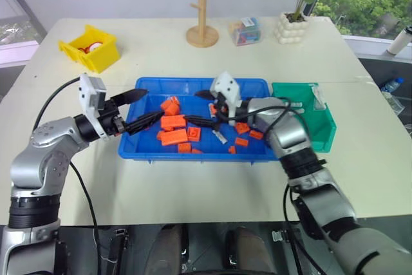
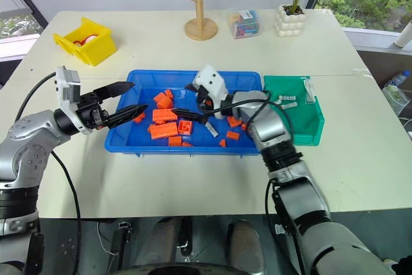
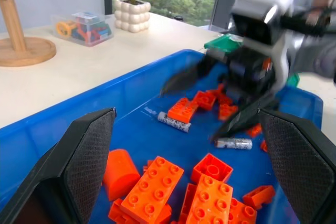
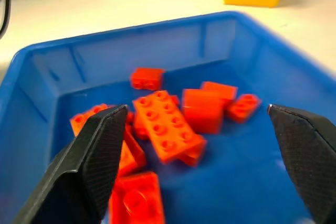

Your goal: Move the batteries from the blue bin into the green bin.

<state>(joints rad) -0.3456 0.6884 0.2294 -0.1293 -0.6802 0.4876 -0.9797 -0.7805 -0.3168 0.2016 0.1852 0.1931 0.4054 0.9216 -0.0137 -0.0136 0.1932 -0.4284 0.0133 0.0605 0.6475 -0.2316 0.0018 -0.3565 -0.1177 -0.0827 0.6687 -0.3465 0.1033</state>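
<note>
The blue bin (image 1: 148,149) sits mid-table, holding several orange bricks (image 1: 175,130) and two batteries (image 3: 173,121) (image 3: 233,143) lying flat on its floor. The green bin (image 1: 322,140) stands against its right end, with batteries (image 2: 287,104) lying inside. My right gripper (image 2: 190,102) hovers open over the middle of the blue bin, pointing left, nothing between its fingers; in the right wrist view its gripper (image 4: 197,109) spans bricks below. My left gripper (image 1: 143,107) is open at the bin's left end, pointing right, and holds nothing.
A yellow bin (image 1: 90,48) stands at the far left of the table. At the back are a wooden peg stand (image 1: 202,33), a clear box of small parts (image 1: 244,30) and a white plant pot (image 1: 293,28). The table edge runs near the front.
</note>
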